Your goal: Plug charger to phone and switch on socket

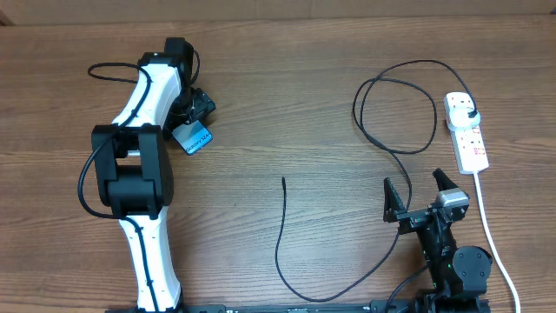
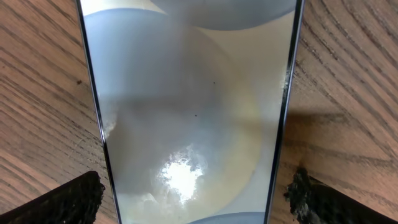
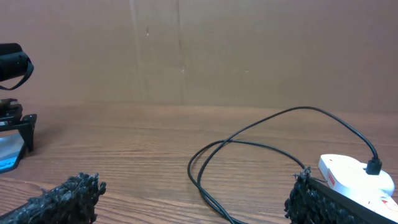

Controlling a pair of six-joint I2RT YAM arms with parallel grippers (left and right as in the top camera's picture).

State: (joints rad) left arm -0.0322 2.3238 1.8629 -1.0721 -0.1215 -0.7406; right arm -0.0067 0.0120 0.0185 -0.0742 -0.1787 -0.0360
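The phone (image 1: 194,138) lies on the wooden table at the left, mostly under my left gripper (image 1: 196,120). In the left wrist view the phone's screen (image 2: 193,112) runs down the middle of the frame, and my left gripper (image 2: 196,205) is open with a finger on each side of it and a gap at both edges. The charger's connector tip (image 1: 283,180) lies free mid-table. Its black cable (image 1: 395,165) loops right to the plug head (image 1: 469,115), which sits in the socket (image 1: 470,143). My right gripper (image 1: 419,193) is open and empty, and the cable loop (image 3: 249,146) lies ahead of it.
The socket's white cord (image 1: 491,230) runs down the right side past my right arm. A brown cardboard wall (image 3: 199,50) stands behind the table. In the right wrist view the socket (image 3: 357,177) is at the right and the left arm (image 3: 12,124) at the far left.
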